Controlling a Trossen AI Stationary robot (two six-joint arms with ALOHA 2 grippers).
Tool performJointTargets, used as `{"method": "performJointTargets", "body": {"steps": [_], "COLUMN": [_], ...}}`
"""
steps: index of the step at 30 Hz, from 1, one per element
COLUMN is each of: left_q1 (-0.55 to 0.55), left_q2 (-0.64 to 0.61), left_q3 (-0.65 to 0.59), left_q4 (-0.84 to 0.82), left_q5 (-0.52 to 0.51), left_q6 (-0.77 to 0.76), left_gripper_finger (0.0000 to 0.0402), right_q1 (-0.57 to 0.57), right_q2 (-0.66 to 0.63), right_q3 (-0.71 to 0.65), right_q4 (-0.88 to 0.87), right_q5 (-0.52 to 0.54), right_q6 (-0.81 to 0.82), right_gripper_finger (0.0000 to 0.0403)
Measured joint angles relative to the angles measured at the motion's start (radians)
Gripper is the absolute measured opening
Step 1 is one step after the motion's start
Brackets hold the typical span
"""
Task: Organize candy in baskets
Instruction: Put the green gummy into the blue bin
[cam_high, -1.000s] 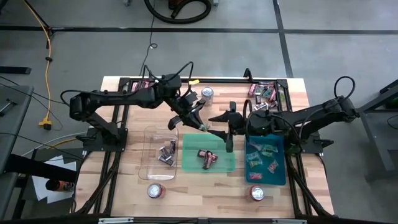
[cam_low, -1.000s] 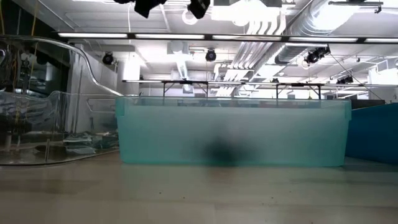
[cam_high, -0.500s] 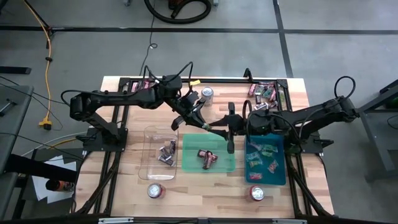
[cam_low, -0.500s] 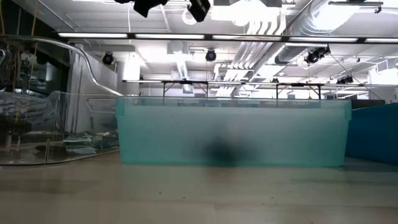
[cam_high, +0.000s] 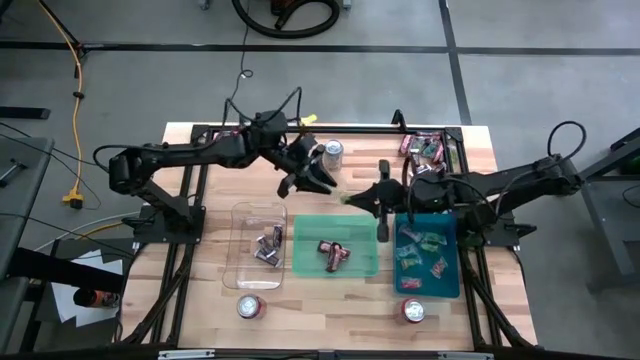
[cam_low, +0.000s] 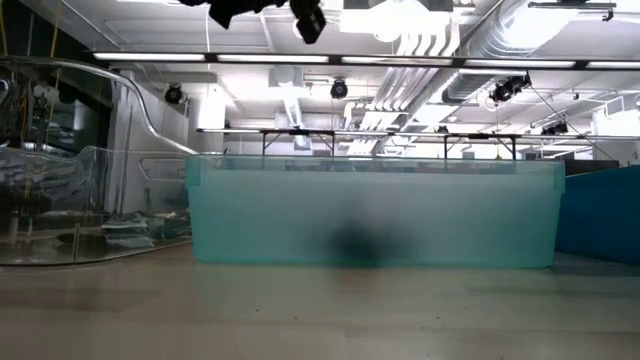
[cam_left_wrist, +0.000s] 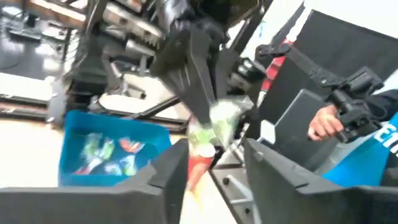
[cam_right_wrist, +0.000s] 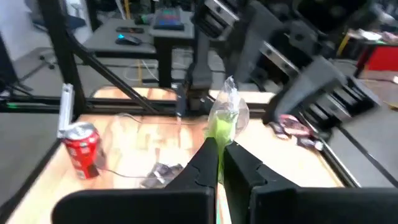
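Note:
My right gripper (cam_high: 352, 197) is shut on a light green candy (cam_right_wrist: 225, 117) in the air, just beyond the far edge of the green basket (cam_high: 335, 246). My left gripper (cam_high: 312, 181) stands open a little to the candy's left, touching nothing; its own view shows the candy (cam_left_wrist: 217, 124) just past its fingers. The clear basket (cam_high: 257, 246) holds dark candies. Maroon ones lie in the green basket, and green and pink ones in the teal-blue basket (cam_high: 428, 257). My right gripper pinches one end of the light green candy's wrapper (cam_right_wrist: 219, 134) between its two fingertips. The fingers come about level from the table's right. The rest of the candy sticks out past the fingertips, lifted clear of the table and baskets.
Loose candies lie at the far right (cam_high: 425, 148) and far left (cam_high: 228, 137) of the table. One can (cam_high: 333, 150) stands at the far edge and two (cam_high: 250, 306) (cam_high: 413, 311) near the front. A black frame (cam_high: 330, 128) rims the table.
The candy has passed from my left gripper to my right. My right gripper shut on it while the left still held it. Then the left opened, let go and moved a little toward the far side. My right gripper carried the candy a little toward the table's right.

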Motion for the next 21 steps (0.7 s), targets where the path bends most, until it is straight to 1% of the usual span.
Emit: {"method": "performJointTargets", "body": {"steps": [2,3,6,9,12,14,16,18,21], "left_q1": [0.039,0.059,0.124,0.161,0.171,0.158,0.143,0.128,0.116], "left_q2": [-0.027,-0.04,-0.077,-0.081,-0.078,-0.071,-0.072,-0.073,-0.077], "left_q3": [-0.001,0.0,0.0,-0.001,-0.002,-0.004,-0.03,-0.078,-0.16], "left_q4": [-0.069,-0.103,-0.27,-0.426,-0.491,-0.487,-0.419,-0.307,-0.166], "left_q5": [0.001,-0.005,-0.021,-0.027,-0.031,-0.036,-0.036,-0.035,-0.041], "left_q6": [0.036,0.064,0.142,0.212,0.267,0.272,0.254,0.191,0.098], "left_gripper_finger": [0.0171,0.0182,0.0206,0.0214,0.0215,0.0215,0.0215,0.0215,0.0214], "right_q1": [0.0,0.0,0.008,0.046,0.109,0.161,0.22,0.284,0.376], "right_q2": [-0.024,-0.034,-0.055,-0.072,-0.088,-0.117,-0.156,-0.206,-0.277], "right_q3": [0.001,0.002,-0.001,-0.024,-0.065,-0.109,-0.168,-0.238,-0.336], "right_q4": [-0.071,-0.128,-0.323,-0.517,-0.7,-0.777,-0.814,-0.81,-0.755], "right_q5": [0.005,0.004,-0.015,-0.044,-0.063,-0.075,-0.103,-0.129,-0.165], "right_q6": [0.041,0.078,0.213,0.342,0.47,0.568,0.678,0.802,0.989], "right_gripper_finger": [0.0003,0.0003,0.0002,0.0001,0.0001,0.0001,0.0001,0.0,0.0]}}
